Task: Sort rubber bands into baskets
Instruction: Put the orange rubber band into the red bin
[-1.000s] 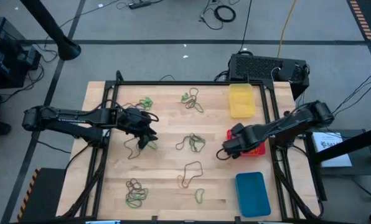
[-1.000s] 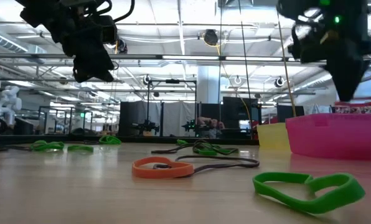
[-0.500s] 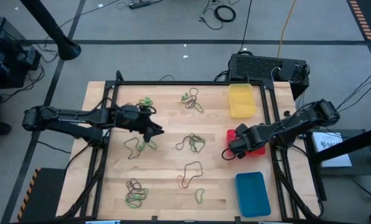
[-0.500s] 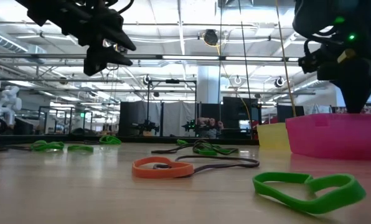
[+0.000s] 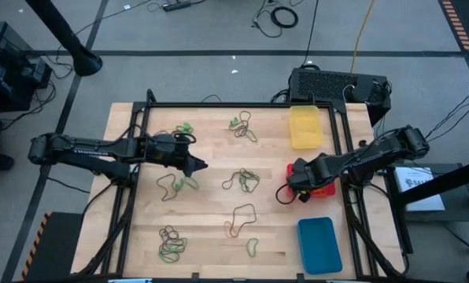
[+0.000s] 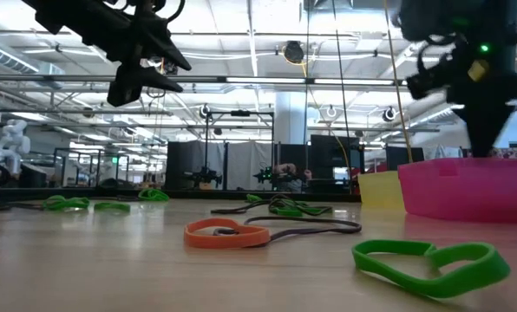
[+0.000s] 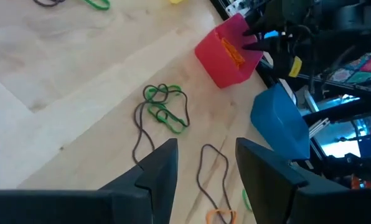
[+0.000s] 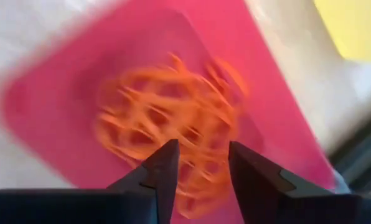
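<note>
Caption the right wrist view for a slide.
Right gripper, open, above orange rubber bands in the red basket.

No words or numbers can be read anywhere. A white sheet point(image 5: 420, 180) lies just off the right side of the table, and it has dark print on it, but the print is too small to make out. The baskets, the arms and the black box show no letters that can be read
</note>
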`<state>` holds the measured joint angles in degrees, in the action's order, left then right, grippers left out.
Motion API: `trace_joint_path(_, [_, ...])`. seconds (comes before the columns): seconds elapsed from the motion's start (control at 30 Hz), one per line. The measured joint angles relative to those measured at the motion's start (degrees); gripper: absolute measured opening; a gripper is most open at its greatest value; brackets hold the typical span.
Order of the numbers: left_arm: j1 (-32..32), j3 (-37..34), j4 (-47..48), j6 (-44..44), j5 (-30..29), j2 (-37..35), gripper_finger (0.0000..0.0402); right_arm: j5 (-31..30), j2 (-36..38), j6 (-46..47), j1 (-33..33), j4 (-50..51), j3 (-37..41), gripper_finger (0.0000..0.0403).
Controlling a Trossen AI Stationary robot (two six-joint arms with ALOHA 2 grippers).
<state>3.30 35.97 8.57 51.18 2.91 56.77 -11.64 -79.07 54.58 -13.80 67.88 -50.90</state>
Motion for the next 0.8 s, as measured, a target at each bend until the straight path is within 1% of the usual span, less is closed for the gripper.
trace_joint_path(0.1, [-1.2, 0.0, 0.0, 0.9, -0.6, 0.0, 0.0169, 0.0, 0.0, -1.7, -0.2, -4.8, -1.5, 0.0144])
trace_joint_path(0.27, [-3.2, 0.0, 0.4, 0.9, -0.7, 0.0, 0.0169, 0.0, 0.0, -0.5, -0.3, -12.8, -4.9, 0.0145])
trace_joint_path(0.33, [-4.4, 0.0, 1.6, 0.6, -0.2, 0.0, 0.0169, -0.2, 0.0, -1.1, -0.8, -19.8, -5.9, 0.0144])
trace_joint_path(0.47, [-7.7, 0.0, 5.6, -2.1, 0.2, 0.0, 0.0169, -0.6, -1.7, -7.7, -2.7, -40.7, -6.4, 0.0144])
trace_joint_path(0.57, [-10.6, 0.0, 10.2, -2.5, 0.2, 0.0, 0.0169, -0.7, -6.0, -10.2, -3.7, -53.6, -6.4, 0.0142])
trace_joint_path(0.63, [-12.7, 0.0, 13.3, -2.5, -0.2, 0.0, 0.0169, 0.0, -10.2, -10.2, -4.3, -59.9, -6.8, 0.0138])
trace_joint_path(0.7, [-15.1, 0.0, 16.3, -2.6, -1.3, 0.0, 0.0169, 0.7, -15.4, -10.2, -5.1, -63.2, -9.0, 0.0135])
trace_joint_path(0.8, [-18.7, 0.0, 19.3, -3.9, -4.2, 0.0, 0.0169, 1.3, -24.4, -11.8, -6.6, -62.3, -16.0, 0.0132])
